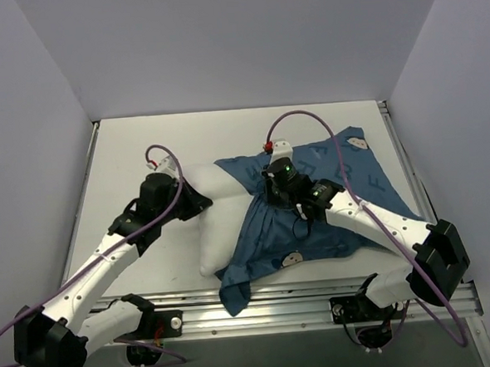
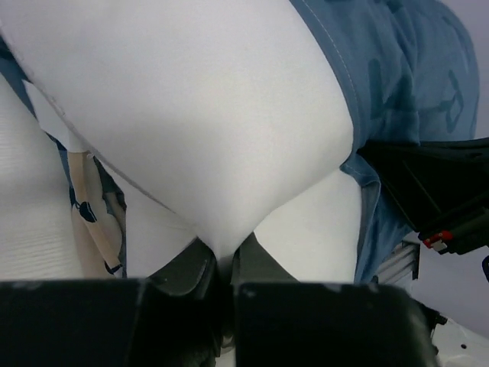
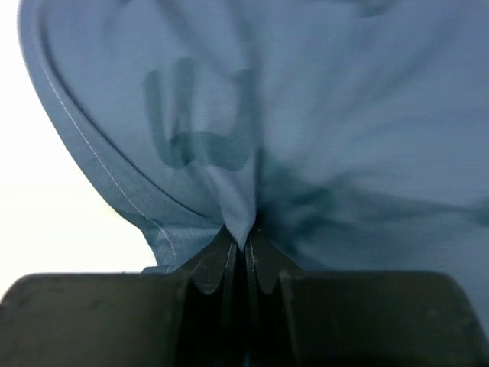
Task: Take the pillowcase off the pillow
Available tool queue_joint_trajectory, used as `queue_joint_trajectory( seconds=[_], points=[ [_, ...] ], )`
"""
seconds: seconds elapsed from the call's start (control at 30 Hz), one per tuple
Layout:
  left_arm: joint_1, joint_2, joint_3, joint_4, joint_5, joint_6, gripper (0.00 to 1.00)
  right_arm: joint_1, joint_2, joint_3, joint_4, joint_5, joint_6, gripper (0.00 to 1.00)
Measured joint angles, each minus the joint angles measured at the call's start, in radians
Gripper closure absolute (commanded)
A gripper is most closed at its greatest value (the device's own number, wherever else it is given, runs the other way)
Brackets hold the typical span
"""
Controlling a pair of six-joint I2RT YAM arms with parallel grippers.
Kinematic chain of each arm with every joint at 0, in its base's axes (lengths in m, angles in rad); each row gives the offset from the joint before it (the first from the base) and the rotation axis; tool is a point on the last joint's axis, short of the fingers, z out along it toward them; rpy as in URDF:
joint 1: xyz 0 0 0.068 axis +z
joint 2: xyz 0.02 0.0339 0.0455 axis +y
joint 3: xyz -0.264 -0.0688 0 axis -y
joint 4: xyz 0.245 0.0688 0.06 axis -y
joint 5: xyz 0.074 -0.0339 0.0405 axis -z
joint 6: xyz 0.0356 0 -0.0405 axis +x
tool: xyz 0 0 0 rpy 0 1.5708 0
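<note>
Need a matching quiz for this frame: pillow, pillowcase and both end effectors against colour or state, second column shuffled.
Column A
1. pillow
2. pillowcase
3. left end effector
4. right end effector

Column B
a. pinched shut on blue fabric
b. plain white, partly uncovered
c. pinched shut on white cushion
d. blue with darker letters

Pairs: 1-b, 2-d, 3-c, 4-a

One pillowcase (image 1: pixel 265 232), soft matt blue printed cloth, hem stitched; one pillow (image 1: pixel 221 226), smooth white fabric; table (image 1: pixel 127 157), matt white.
</note>
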Motion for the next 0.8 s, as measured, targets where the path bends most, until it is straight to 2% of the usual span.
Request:
queue_joint_trajectory(
  seconds=[0.1,0.2,0.33,0.53,0.6,0.7,0.73,0.8],
  points=[
    [0.116,-0.071,0.024,-0.090,-0.001,0.010,0.98,-0.083,0.014,0.030,0.027,-0.030,0.010,1.00],
    [0.241,-0.147,0.043,-0.168,0.013,0.029,0.98,-0.231,0.015,0.045,0.034,-0.067,0.035,1.00],
    [0.339,-0.203,0.068,-0.221,0.109,0.049,0.98,-0.374,0.037,0.076,0.029,-0.182,0.077,1.00],
    [0.393,-0.148,0.058,-0.219,0.188,0.050,0.98,-0.384,0.141,0.165,0.027,-0.282,0.044,1.00],
    [0.395,-0.102,0.048,-0.182,0.196,0.042,0.98,-0.362,0.182,0.197,0.039,-0.272,0.023,0.95],
    [0.364,-0.015,0.048,-0.127,0.171,0.042,0.49,-0.327,0.239,0.230,0.096,-0.253,0.006,0.90],
    [0.343,0.021,0.056,-0.111,0.153,0.045,0.20,-0.321,0.257,0.236,0.126,-0.255,0.005,0.88],
    [0.304,0.073,0.090,-0.109,0.127,0.055,0.02,-0.320,0.291,0.246,0.169,-0.255,0.002,0.84]
  ],
)
